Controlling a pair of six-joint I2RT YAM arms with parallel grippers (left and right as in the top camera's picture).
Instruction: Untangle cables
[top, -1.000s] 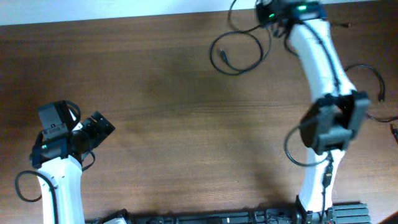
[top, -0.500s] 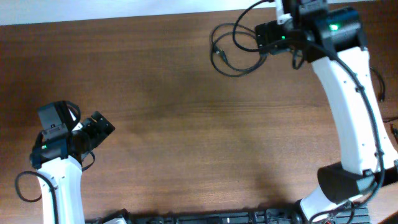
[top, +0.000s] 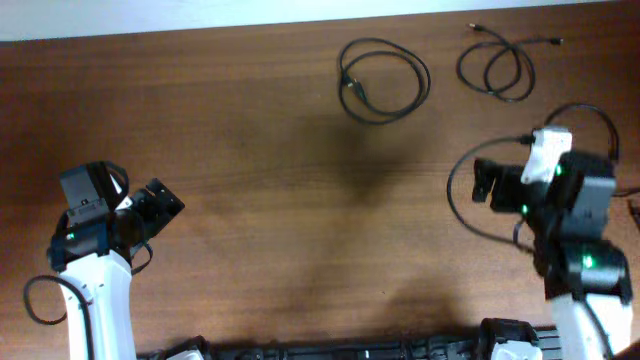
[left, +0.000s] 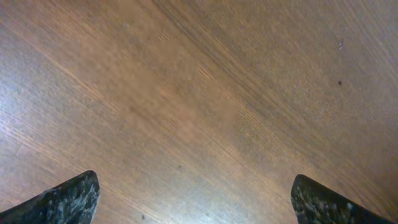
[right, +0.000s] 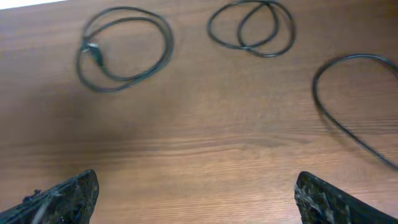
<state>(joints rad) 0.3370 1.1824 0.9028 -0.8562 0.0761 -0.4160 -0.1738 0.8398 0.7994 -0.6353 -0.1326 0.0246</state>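
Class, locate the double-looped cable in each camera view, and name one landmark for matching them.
Overhead: double-looped cable, upper right.
Left wrist: not in it.
Right wrist: the cable at top, right of centre.
Shared landmark: the single coil with a plug, lying to its left.

Black cables (top: 355, 88), warm brown wood-grain table (top: 250, 200), white robot arms (top: 98, 300) with black wrists
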